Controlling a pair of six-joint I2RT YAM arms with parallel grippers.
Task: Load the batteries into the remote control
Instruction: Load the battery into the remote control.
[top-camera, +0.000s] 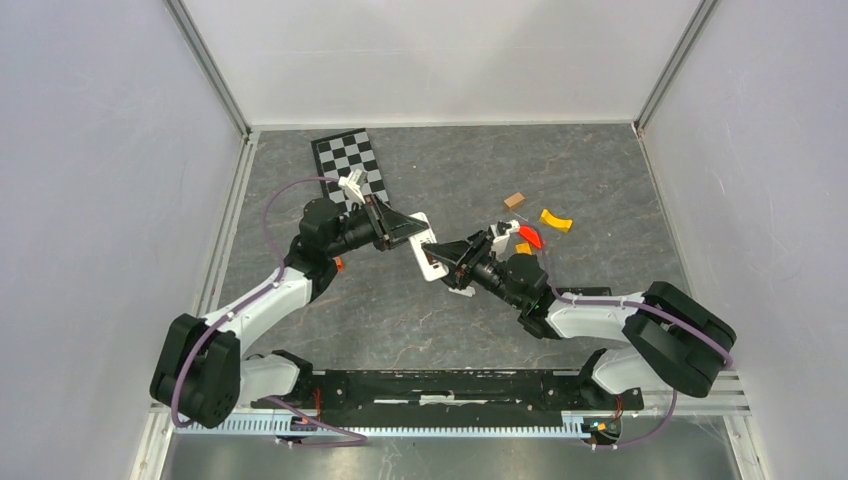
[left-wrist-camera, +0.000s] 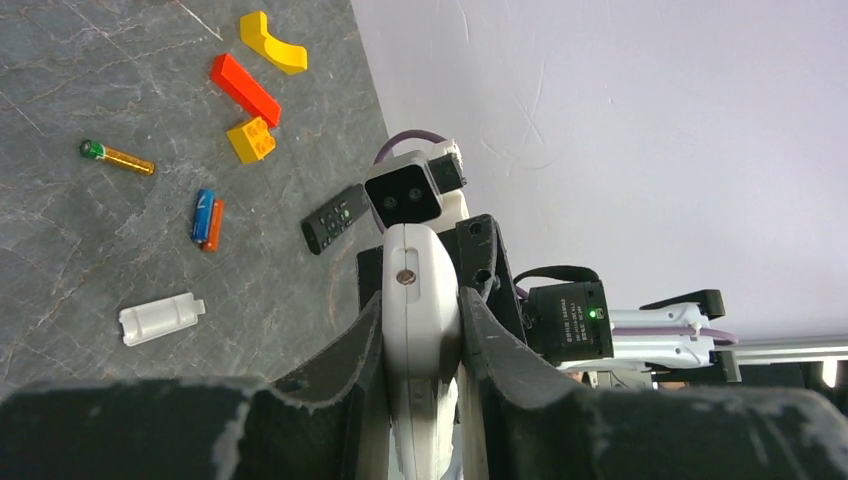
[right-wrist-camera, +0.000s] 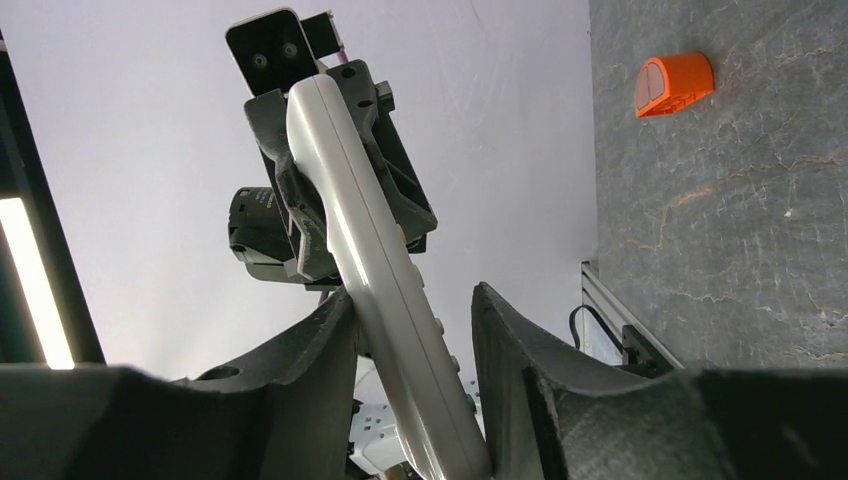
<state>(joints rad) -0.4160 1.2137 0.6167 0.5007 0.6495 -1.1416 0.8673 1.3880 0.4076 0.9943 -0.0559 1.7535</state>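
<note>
My left gripper (left-wrist-camera: 422, 305) is shut on one end of a white remote (left-wrist-camera: 418, 255) and holds it above the table. It shows in the top view (top-camera: 428, 250) between both grippers. My right gripper (right-wrist-camera: 415, 305) straddles the remote's other end (right-wrist-camera: 345, 180), jaws apart. The left finger touches the remote and a gap shows at the right finger. In the left wrist view a gold-brass battery (left-wrist-camera: 118, 157), a blue battery (left-wrist-camera: 203, 215) and an orange battery (left-wrist-camera: 214, 225) lie on the table, beside a white battery cover (left-wrist-camera: 158, 318).
A black remote (left-wrist-camera: 335, 217) lies near the batteries. Red (left-wrist-camera: 244, 88), yellow curved (left-wrist-camera: 272, 43) and yellow square (left-wrist-camera: 251, 139) blocks lie beyond. A wooden block (top-camera: 514, 200) and a checkerboard (top-camera: 350, 165) sit further back. An orange block (right-wrist-camera: 675, 84) lies by the left arm.
</note>
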